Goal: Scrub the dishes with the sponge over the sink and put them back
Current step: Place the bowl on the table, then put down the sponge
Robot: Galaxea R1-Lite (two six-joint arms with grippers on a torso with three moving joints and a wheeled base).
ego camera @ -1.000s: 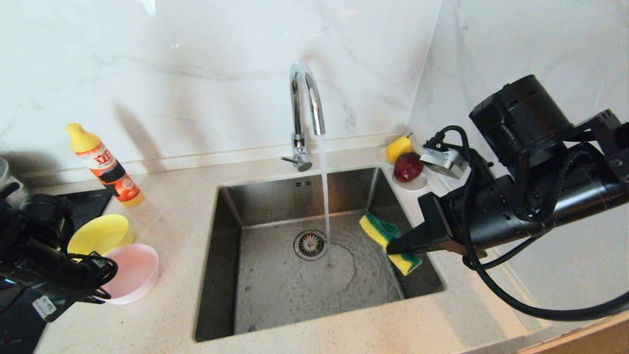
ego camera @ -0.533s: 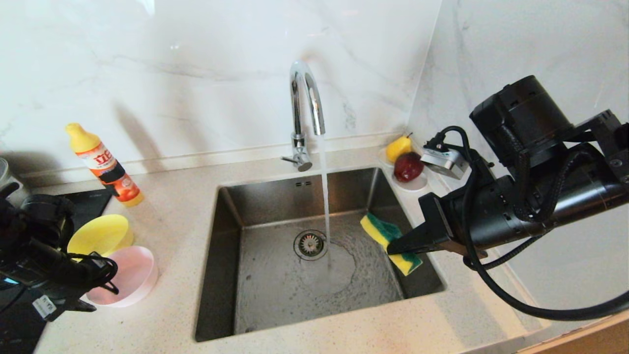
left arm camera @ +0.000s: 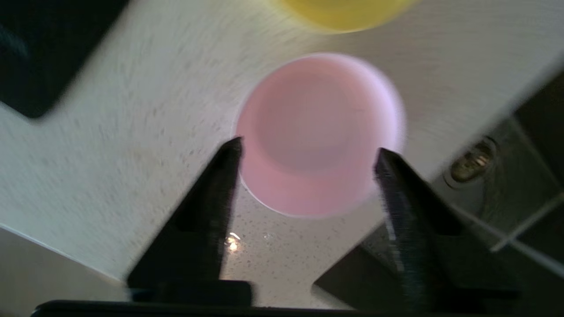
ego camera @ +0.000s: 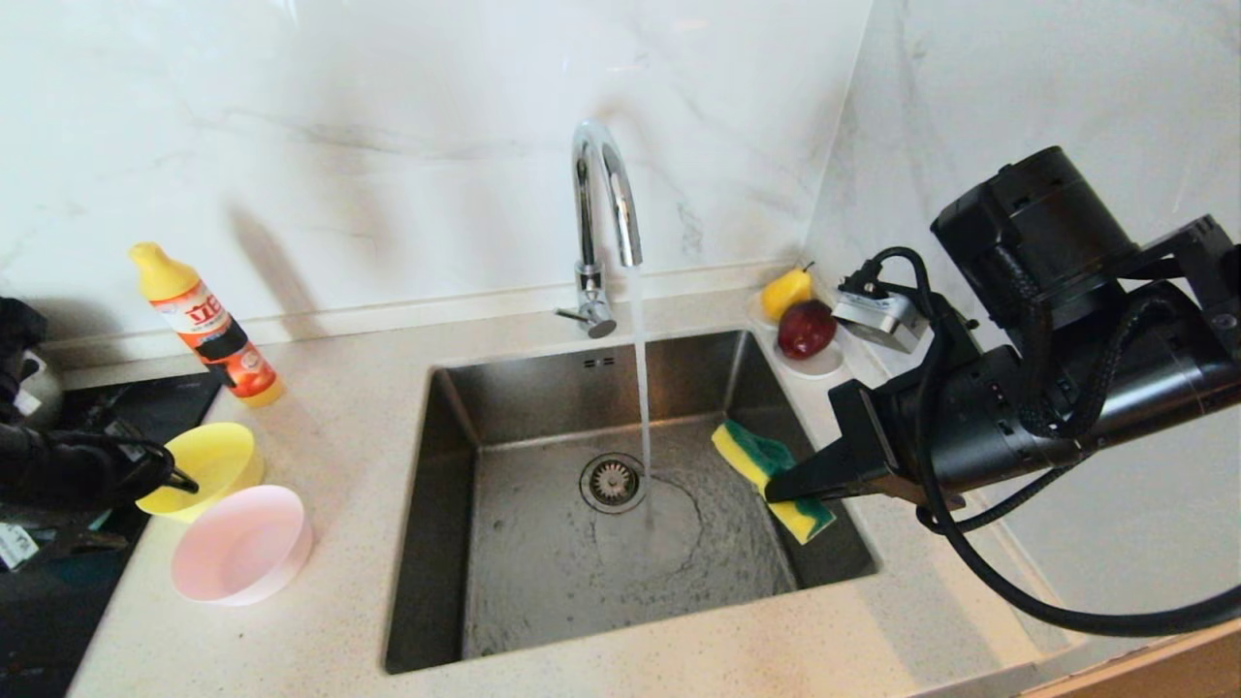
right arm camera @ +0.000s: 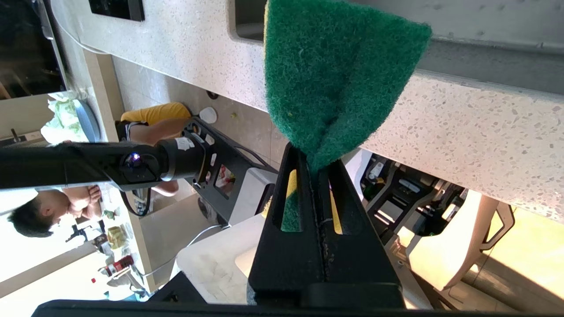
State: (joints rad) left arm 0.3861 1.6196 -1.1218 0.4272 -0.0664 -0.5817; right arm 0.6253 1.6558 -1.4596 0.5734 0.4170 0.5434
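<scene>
The sink [ego camera: 620, 504] is set in the speckled desk [ego camera: 330, 407], and water runs from the faucet [ego camera: 603, 218] to land beside the drain. Over the sink's right side, the right gripper [ego camera: 790, 485] has its fingers clamped tight on the sponge [ego camera: 766, 465]. Left of the sink, the pink bowl [ego camera: 242, 545] and yellow bowl [ego camera: 202, 468] stand touching. The left gripper [left arm camera: 308, 152] hovers above the pink bowl, fingers spread apart and empty.

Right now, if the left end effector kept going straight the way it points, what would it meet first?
Most likely the pink bowl. The left end effector is open, its fingers framing the bowl's near rim from above. How far above is unclear.
</scene>
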